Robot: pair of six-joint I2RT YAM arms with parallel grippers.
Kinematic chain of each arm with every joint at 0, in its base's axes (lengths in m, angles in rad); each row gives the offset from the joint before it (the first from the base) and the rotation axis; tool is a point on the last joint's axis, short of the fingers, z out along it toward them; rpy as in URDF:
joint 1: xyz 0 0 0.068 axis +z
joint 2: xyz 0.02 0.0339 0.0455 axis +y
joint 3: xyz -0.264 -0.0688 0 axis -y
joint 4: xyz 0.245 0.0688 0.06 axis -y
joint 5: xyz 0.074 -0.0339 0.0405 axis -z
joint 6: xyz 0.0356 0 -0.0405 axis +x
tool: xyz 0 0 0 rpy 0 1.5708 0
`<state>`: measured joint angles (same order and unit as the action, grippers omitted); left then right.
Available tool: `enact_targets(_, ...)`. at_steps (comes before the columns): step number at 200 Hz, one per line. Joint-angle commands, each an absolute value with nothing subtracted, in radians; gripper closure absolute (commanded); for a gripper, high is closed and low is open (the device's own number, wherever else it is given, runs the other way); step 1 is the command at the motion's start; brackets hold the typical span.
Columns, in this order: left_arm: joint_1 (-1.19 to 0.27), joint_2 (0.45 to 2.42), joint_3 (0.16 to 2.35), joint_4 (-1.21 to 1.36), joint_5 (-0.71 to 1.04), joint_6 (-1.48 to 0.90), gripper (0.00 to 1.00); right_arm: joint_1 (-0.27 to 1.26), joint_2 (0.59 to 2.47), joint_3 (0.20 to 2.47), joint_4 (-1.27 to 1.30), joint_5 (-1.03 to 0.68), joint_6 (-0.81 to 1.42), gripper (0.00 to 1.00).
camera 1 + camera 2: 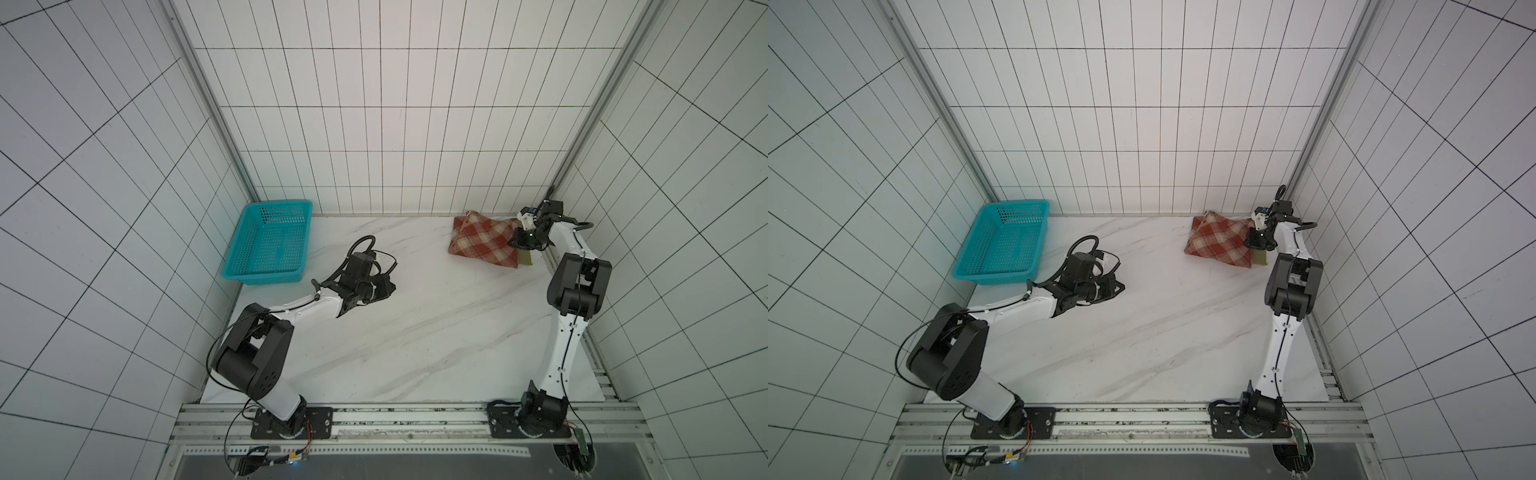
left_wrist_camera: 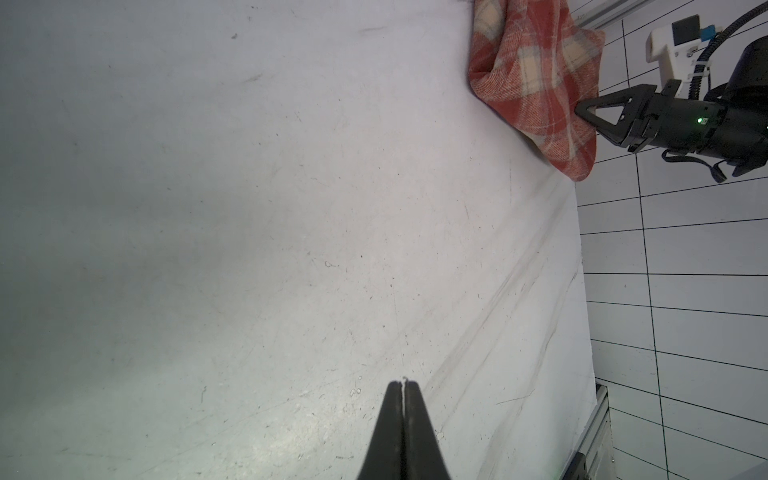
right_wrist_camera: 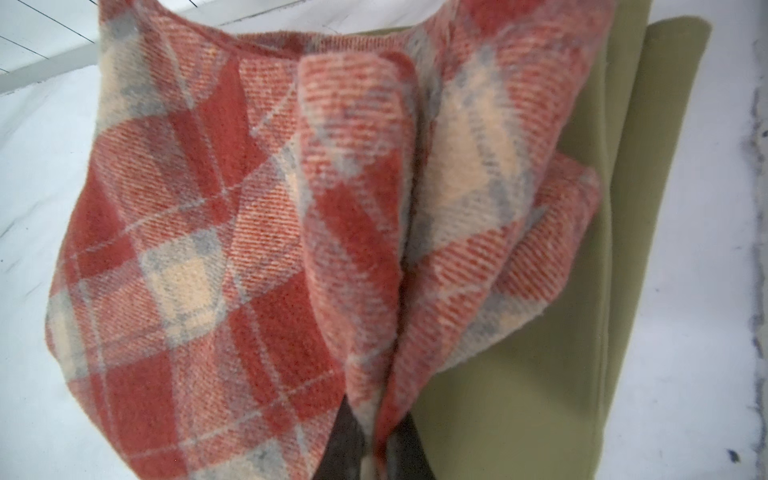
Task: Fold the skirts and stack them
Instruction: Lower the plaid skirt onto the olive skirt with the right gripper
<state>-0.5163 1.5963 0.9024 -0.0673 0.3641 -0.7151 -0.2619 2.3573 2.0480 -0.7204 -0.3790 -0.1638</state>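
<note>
left gripper (image 2: 404,386) idles pinched empty while my right gripper (image 3: 374,419) nips the rumpled plaid skirt (image 1: 484,243) atop the folded olive skirt (image 3: 540,395) at two o'clock, so seemingly only neatening remains.

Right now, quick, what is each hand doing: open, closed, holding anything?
Left hand: closed, holding nothing.
Right hand: closed on a fold of the plaid skirt.
</note>
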Motion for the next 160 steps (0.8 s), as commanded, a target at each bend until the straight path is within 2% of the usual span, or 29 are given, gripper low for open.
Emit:
enact_targets(1, -0.521, 1.588, 0.907, -0.043, 0.363, -0.712, 1.00, -0.254, 2.309, 1.996, -0.731, -0.382, -0.198, 1.00)
enact_targets(45, -0.522, 1.588, 0.907, -0.042, 0.361, -0.715, 1.00, -0.253, 2.231, 2.005, -0.721, -0.456, -0.203, 1.00)
enact_targets(98, -0.520, 1.583, 0.907, -0.042, 0.363, -0.713, 1.00, -0.263, 2.116, 2.040, -0.735, -0.645, -0.205, 1.00)
enact_targets(114, -0.521, 1.581, 0.907, -0.042, 0.364, -0.712, 1.00, -0.293, 2.125, 2.071, -0.741, -0.730, -0.185, 1.00)
enact_targets(160, -0.520, 1.571, 0.899, -0.038, 0.364, -0.710, 1.00, -0.373, 2.253, 2.134, -0.793, -0.842, -0.177, 1.00)
